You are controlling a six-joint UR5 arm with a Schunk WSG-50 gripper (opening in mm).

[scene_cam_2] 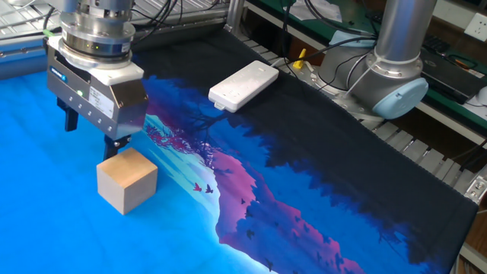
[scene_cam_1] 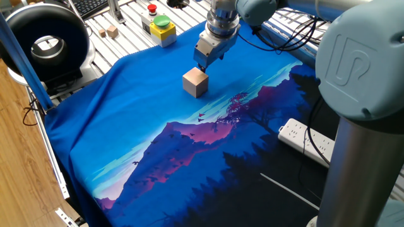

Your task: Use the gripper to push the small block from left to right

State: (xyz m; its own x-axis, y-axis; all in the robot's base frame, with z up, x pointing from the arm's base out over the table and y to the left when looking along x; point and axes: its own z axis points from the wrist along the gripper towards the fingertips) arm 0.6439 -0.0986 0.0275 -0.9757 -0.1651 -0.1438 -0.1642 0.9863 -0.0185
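- The small block (scene_cam_1: 196,82) sits on the bright blue part of the printed cloth (scene_cam_1: 158,145), upright, well apart from the white power strip (scene_cam_2: 243,85).
- The gripper (scene_cam_2: 91,135) hangs just behind the block; whether a prong touches it I cannot tell.
- Its two short prongs stand apart, holding nothing.
- A yellow box with a green button (scene_cam_1: 160,28) stands beyond the cloth, far from the block.

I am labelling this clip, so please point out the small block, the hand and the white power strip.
small block (scene_cam_2: 126,180), the other fixed view, front face.
hand (scene_cam_2: 93,134), the other fixed view, between its fingertips.
white power strip (scene_cam_2: 243,85), the other fixed view, top surface.
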